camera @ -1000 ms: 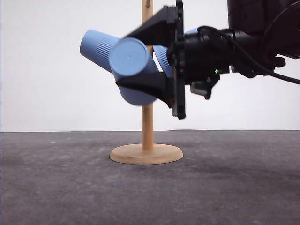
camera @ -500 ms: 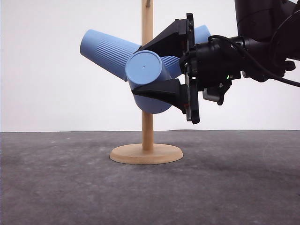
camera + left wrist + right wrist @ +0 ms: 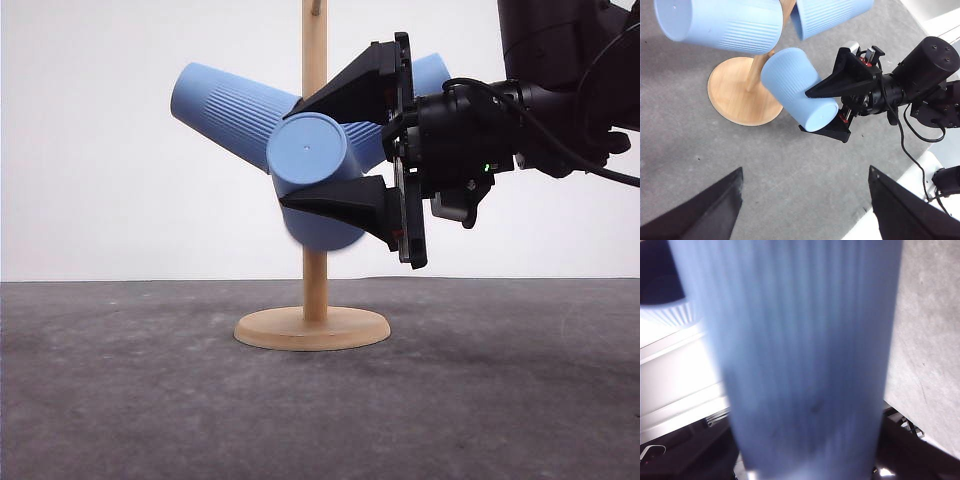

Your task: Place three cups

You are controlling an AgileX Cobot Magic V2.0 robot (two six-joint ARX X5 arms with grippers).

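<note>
- Surface (image 3: 120, 400): dark grey mat; wooden stand base (image 3: 312, 328) sits on it, centre of front view, post (image 3: 315, 60) rising straight up.
- Stand already carries 2 cups: left-hung cup (image 3: 228, 108) points up-left from the post, base outward; rear cup (image 3: 425, 72) points up-right, mostly hidden behind the right arm in front view, clearer in left wrist view (image 3: 830, 15).
- Third cup (image 3: 312, 165) is in the right tool (image 3: 345, 155), just in front of the post, well above the surface. Closed base faces the front camera, so its long axis runs roughly front-to-back, tilted; mouth aims toward the post.
- Right tool: the two black fingers (image 3: 350, 92) clamp the third cup from above and below across its ribbed wall; left wrist view shows same grip (image 3: 822, 112).
- Key relation, as I judge it: mouth must line up w/ a free peg on the post. Peg itself not visible, prob. hidden behind the cup, so can't confirm whether cup is on it yet.
- Right wrist view: cup wall (image 3: 800, 355) very close, blurred.
- Left tool (image 3: 805, 210): fingers wide apart, holding nothing, hanging well above surface, farther from the stand than the right. Right arm is plainly the nearer one.
</note>
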